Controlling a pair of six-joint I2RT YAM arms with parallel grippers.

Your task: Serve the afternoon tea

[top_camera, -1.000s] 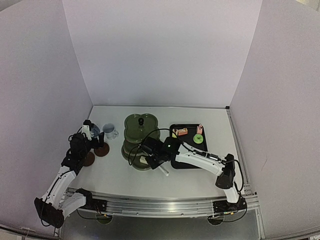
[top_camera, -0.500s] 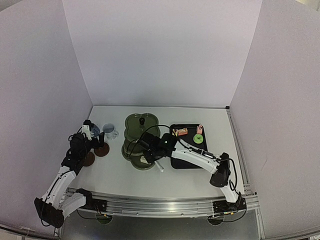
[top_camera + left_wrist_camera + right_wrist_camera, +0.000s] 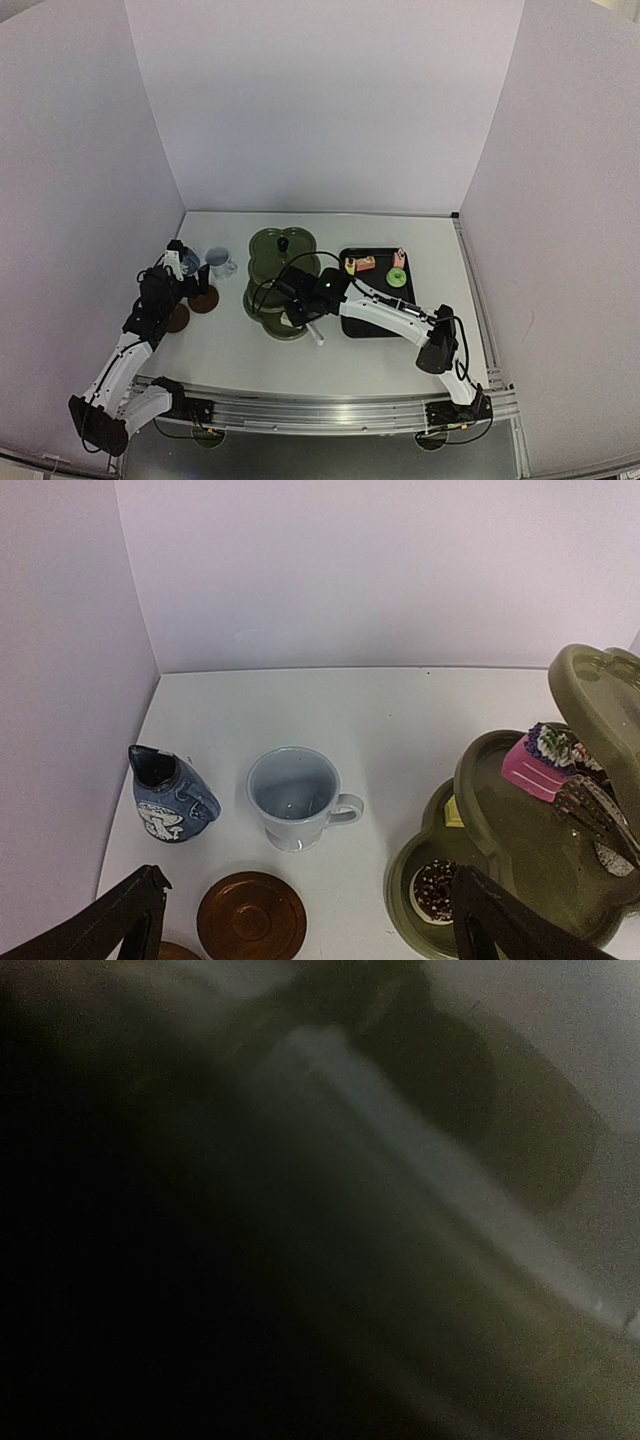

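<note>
The olive-green three-tier stand (image 3: 280, 268) stands mid-table. In the left wrist view the stand (image 3: 520, 860) holds a pink cake (image 3: 540, 763) on its middle tier and a chocolate doughnut (image 3: 436, 890) on its bottom tier. My right gripper (image 3: 297, 308) reaches in between the tiers, shut on the metal tongs (image 3: 318, 334), whose tips (image 3: 598, 812) lie beside the pink cake. My left gripper (image 3: 310, 932) is open and empty above a brown coaster (image 3: 250, 917), near the pale blue cup (image 3: 295, 795) and the dark blue jug (image 3: 168, 795). The right wrist view is dark and blurred.
The black tray (image 3: 372, 318) lies right of the stand with a few cakes: an orange one (image 3: 365, 263), a pink one (image 3: 399, 257) and a green doughnut (image 3: 397, 277). A second coaster (image 3: 178, 318) lies by the left arm. White walls enclose the table.
</note>
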